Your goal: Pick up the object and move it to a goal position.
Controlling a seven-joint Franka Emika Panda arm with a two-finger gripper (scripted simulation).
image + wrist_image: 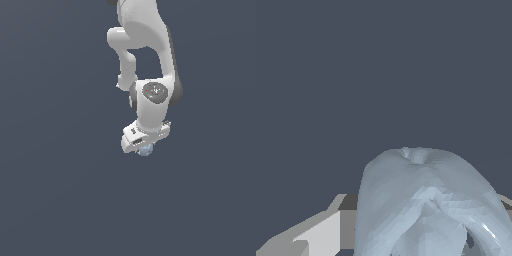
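The object (145, 150) is a small pale blue-grey lumpy ball that peeks out just under the white hand in the exterior view. In the wrist view the object (421, 205) is very close and fills the space between the two fingers. One grey-white finger (321, 232) lies against one side of it, and a sliver of the other finger (506, 202) shows on the other side. My gripper (145, 148) points downward and is shut on the object. The fingertips are hidden behind the hand in the exterior view. No goal marker shows.
Only a plain dark blue-grey ground (60, 190) surrounds the arm in both views. The arm's white links (145, 45) rise toward the top of the exterior view.
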